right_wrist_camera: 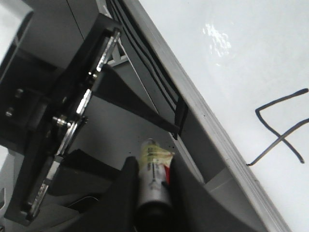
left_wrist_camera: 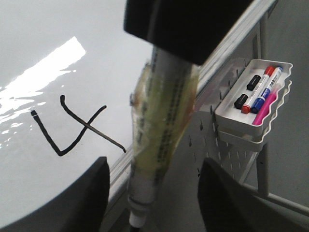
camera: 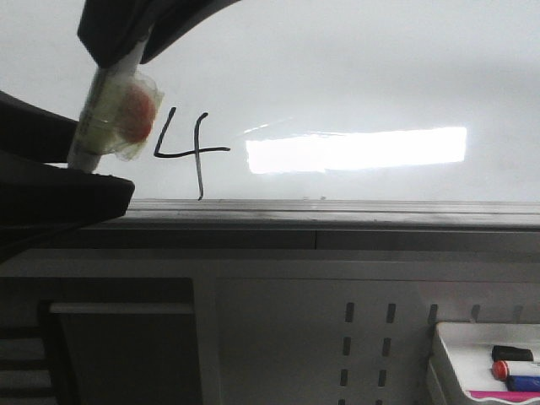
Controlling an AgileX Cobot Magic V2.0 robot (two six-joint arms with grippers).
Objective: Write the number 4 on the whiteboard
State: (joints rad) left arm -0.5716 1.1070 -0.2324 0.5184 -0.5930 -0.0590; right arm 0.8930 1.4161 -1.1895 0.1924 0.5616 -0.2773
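Note:
The number 4 (camera: 196,152) is drawn in thin black line on the glossy whiteboard (camera: 363,76), just above its grey ledge (camera: 337,215). It also shows in the left wrist view (left_wrist_camera: 72,130) and the right wrist view (right_wrist_camera: 282,135). My right gripper (right_wrist_camera: 153,166) is shut on a white marker (right_wrist_camera: 152,166) wrapped in yellowish tape. In the front view it (camera: 126,46) holds the marker (camera: 105,110) from above, left of the 4. My left gripper (left_wrist_camera: 152,193) is open; its fingers (left_wrist_camera: 72,193) stand wide on either side of the marker's lower end (left_wrist_camera: 142,203) without touching it.
A small white tray (camera: 485,363) with red, blue, black and pink markers hangs on the pegboard below the ledge at the lower right, and also shows in the left wrist view (left_wrist_camera: 227,116). A bright rectangular glare (camera: 354,150) lies on the board right of the 4.

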